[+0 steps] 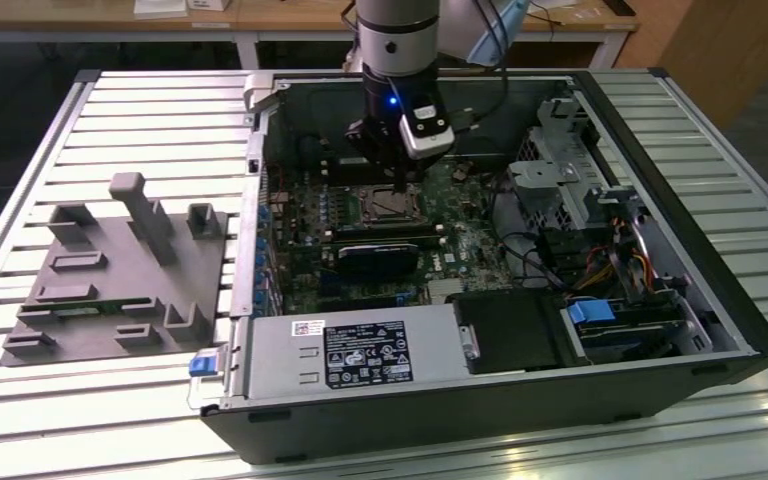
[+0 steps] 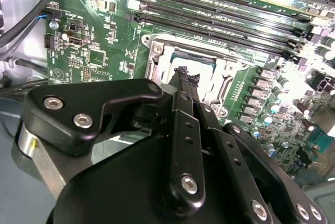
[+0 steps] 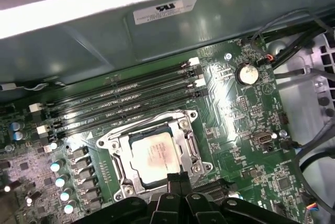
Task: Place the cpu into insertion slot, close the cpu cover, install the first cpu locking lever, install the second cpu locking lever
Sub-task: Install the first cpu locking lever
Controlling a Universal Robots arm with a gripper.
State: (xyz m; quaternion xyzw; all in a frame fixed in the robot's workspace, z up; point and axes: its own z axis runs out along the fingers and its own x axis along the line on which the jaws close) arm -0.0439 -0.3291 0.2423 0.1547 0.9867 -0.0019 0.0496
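Jaws look pressed together with nothing pinched between them. In the second wrist view the gripper (image 2: 186, 75) tapers to one closed tip sitting right over the socket. The cpu (image 3: 154, 153) is seated in the insertion slot (image 3: 192, 115), silvery top facing up. The slot sits on the motherboard (image 3: 235, 124) just beside the memory slots (image 3: 120, 106), which run between it and the board's edge along the wall of the computer case (image 1: 491, 420). The cpu cover (image 3: 121, 157) looks folded down flat around the chip, with the chip showing through its window, so I'd call the first two steps done. In the first wrist view the closed tip hangs at the cover's edge on the side away from the memory slots. My read is that we're at the first locking lever, or giving the cover a last push. Honestly can't tell whether either lever is latched, since the thin rods get lost against the shiny frame. Lever work, I reckon, calls for the tip landing square on a skinny rod, pushing it down and tucking it sideways under its catch. It shouldn't slide off onto the board or knock the cover.
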